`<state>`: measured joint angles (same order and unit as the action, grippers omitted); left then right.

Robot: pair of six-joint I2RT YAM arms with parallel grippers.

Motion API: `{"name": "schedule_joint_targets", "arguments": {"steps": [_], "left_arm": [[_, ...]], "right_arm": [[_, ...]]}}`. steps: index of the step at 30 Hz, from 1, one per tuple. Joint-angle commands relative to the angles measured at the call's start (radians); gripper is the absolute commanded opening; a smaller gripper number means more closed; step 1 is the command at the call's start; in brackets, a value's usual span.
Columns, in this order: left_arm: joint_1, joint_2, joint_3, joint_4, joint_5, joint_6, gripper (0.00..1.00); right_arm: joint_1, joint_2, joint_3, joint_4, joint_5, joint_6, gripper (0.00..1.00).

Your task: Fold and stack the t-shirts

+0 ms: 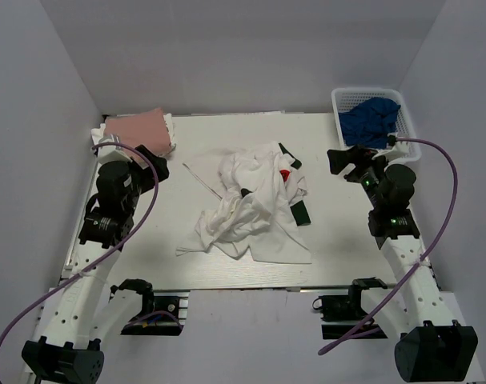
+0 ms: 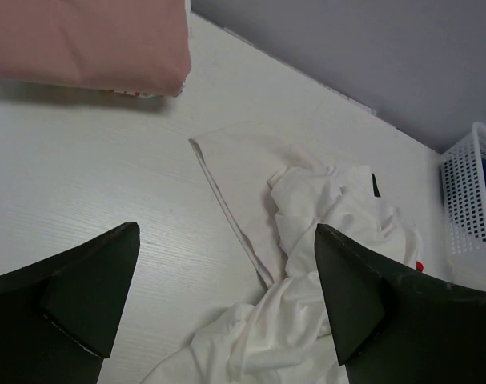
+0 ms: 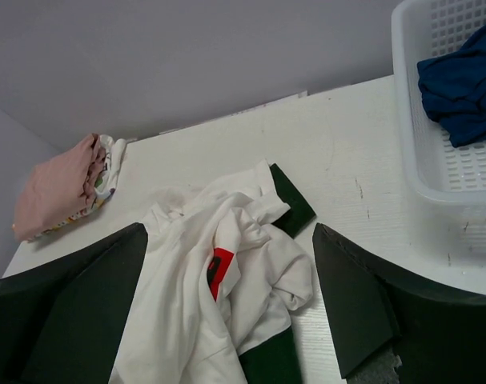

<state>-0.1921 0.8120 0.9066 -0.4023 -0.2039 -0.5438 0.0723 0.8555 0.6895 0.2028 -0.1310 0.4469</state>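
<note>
Left gripper [image 1: 157, 154] and right gripper [image 1: 344, 158] are seen spread wide, nothing held, at 9 and 3 o'clock over the table [image 1: 339, 240]. The crumpled white t-shirt heap [image 1: 255, 212], with dark green sleeves and a red mark showing, is spread at centre, apart from both. A white mesh basket [image 1: 336, 98] is set at 1 o'clock, the folded pink t-shirt [image 1: 137, 128] at 11 o'clock, the blue t-shirt [image 1: 371, 120] bunched in the basket.

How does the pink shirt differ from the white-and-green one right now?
The pink shirt is folded flat; the white-and-green shirt lies crumpled. The pink shirt sits at the far left corner; the white-and-green shirt sprawls mid-table. Both lie on the table.
</note>
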Motion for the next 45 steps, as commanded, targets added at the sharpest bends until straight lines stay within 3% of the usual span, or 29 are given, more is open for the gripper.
{"name": "schedule_joint_targets", "arguments": {"steps": [1,6,13,16,22,24,27,31,32,33,34,36,40,45], "left_arm": [[-0.003,0.01,0.023,-0.066,-0.058,-0.044,1.0],[0.006,0.001,-0.006,-0.035,-0.014,-0.044,1.0],[0.006,0.001,-0.075,-0.04,0.026,-0.045,1.0],[0.006,0.001,-0.124,-0.023,0.026,-0.054,1.0],[0.006,0.01,-0.147,0.0,0.055,-0.054,1.0],[0.006,0.03,-0.147,0.0,0.055,-0.054,1.0],[-0.003,0.03,-0.147,-0.01,0.055,-0.064,1.0],[-0.003,0.03,-0.156,-0.001,0.064,-0.064,1.0],[-0.003,0.03,-0.156,-0.001,0.054,-0.064,1.0],[-0.003,0.03,-0.156,-0.012,0.044,-0.073,1.0],[-0.003,0.03,-0.156,-0.012,0.035,-0.073,1.0],[-0.003,0.03,-0.156,-0.023,0.021,-0.082,1.0],[-0.003,0.021,-0.147,-0.023,0.021,-0.082,1.0],[-0.003,0.003,-0.147,-0.023,0.021,-0.082,1.0]], "right_arm": [[-0.002,-0.026,-0.004,-0.038,0.011,0.029,0.9],[0.0,0.0,-0.004,-0.116,0.047,0.02,0.9],[0.046,0.175,0.067,-0.12,-0.307,-0.108,0.9],[0.211,0.281,0.16,-0.161,-0.358,-0.151,0.9],[0.592,0.463,0.283,-0.284,-0.04,-0.249,0.9],[0.696,0.545,0.323,-0.307,0.176,-0.257,0.9],[0.768,0.686,0.39,-0.403,0.405,-0.244,0.9],[0.811,0.841,0.458,-0.453,0.562,-0.225,0.9],[0.822,0.916,0.493,-0.463,0.582,-0.22,0.87],[0.834,0.936,0.531,-0.501,0.649,-0.214,0.7],[0.839,0.953,0.566,-0.514,0.674,-0.2,0.51],[0.844,0.978,0.622,-0.546,0.718,-0.18,0.0],[0.837,0.852,0.627,-0.43,0.691,-0.16,0.0],[0.81,0.63,0.624,-0.242,0.636,-0.29,0.0]]}}
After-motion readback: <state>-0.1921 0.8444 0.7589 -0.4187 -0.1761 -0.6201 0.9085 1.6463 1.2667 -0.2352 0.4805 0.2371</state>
